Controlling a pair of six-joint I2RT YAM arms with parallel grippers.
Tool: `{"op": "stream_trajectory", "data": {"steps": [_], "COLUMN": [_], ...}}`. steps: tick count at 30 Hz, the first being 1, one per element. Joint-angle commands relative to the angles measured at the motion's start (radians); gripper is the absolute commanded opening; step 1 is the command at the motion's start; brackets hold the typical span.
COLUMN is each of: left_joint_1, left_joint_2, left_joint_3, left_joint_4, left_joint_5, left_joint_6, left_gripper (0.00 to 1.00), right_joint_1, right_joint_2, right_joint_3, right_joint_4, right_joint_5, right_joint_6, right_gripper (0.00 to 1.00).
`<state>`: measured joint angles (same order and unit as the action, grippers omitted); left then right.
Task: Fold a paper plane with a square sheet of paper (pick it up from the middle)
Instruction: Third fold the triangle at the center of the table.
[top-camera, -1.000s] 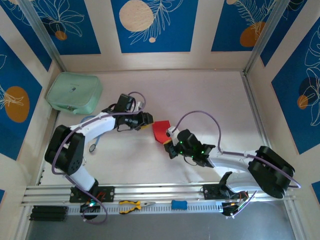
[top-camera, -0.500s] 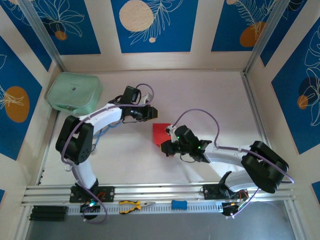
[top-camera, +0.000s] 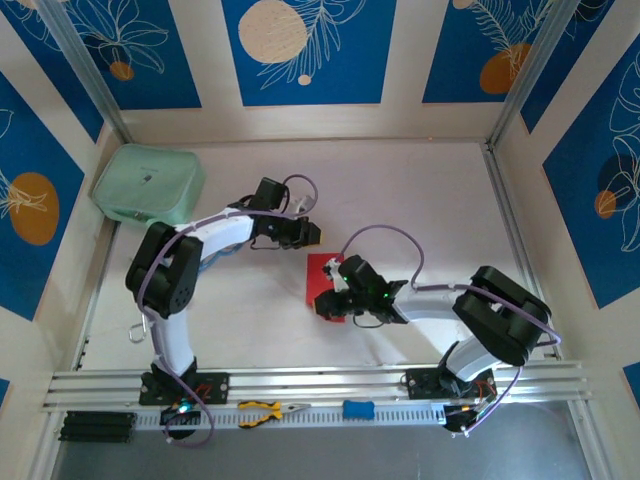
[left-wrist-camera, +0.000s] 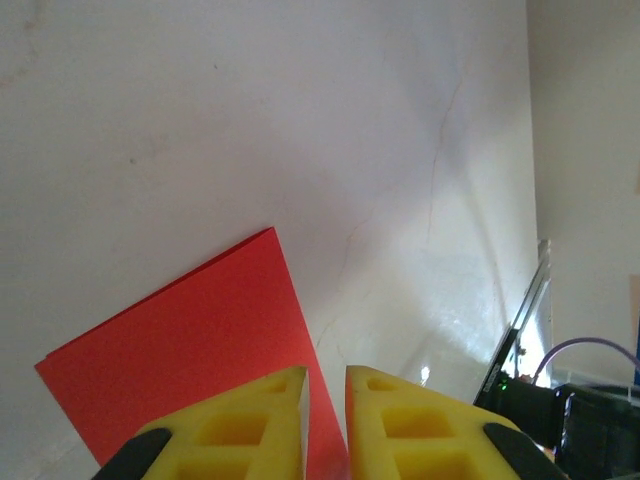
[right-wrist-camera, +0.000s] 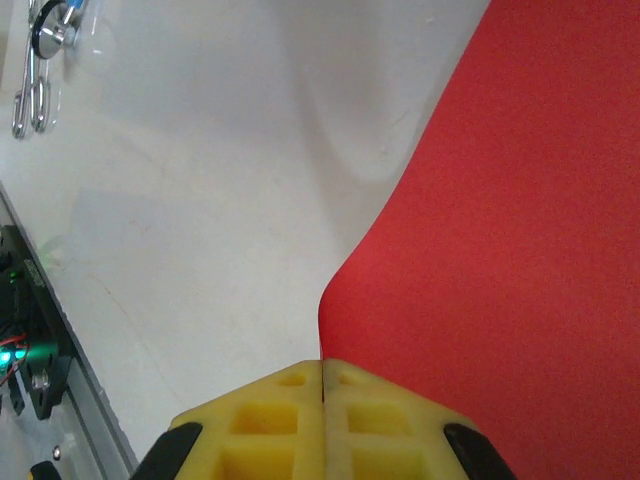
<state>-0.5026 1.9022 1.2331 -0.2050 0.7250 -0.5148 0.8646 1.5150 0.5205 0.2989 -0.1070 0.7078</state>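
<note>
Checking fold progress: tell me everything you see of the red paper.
The paper is thin, plain bright red and looks rectangular, possibly folded double. It lies on the white table between the arms. One edge bows up where the shut right gripper pinches it. The left gripper hovers above, slightly open.

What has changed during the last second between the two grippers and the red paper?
The left gripper moved right, ending just beyond the red paper sheet, and its jaws narrowed to a small gap. The right gripper slid left and nearer, and the sheet shifted slightly nearer with it. Unchanged: right jaws shut on the sheet's edge; the mint-green pouch.
</note>
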Motion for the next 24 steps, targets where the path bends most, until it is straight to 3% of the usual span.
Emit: {"op": "stream_trajectory", "data": {"steps": [1, 10, 24], "left_joint_1": [-0.014, -0.049, -0.060], "left_joint_2": [0.040, 0.122, 0.186], "left_joint_3": [-0.014, 0.057, 0.002], "left_joint_4": [0.013, -0.057, -0.125], "left_joint_5": [0.011, 0.016, -0.102], "left_joint_6": [0.039, 0.103, 0.150], "left_gripper": [0.17, 0.16, 0.10], "right_joint_1": [-0.005, -0.045, -0.089], "right_joint_2": [0.000, -0.012, -0.024], "right_joint_3": [0.025, -0.009, -0.062], "right_joint_4": [0.045, 0.109, 0.128], "right_joint_5": [-0.061, -0.125, -0.142], "right_joint_6": [-0.003, 0.005, -0.008], "right_gripper": [0.00, 0.00, 0.00]}}
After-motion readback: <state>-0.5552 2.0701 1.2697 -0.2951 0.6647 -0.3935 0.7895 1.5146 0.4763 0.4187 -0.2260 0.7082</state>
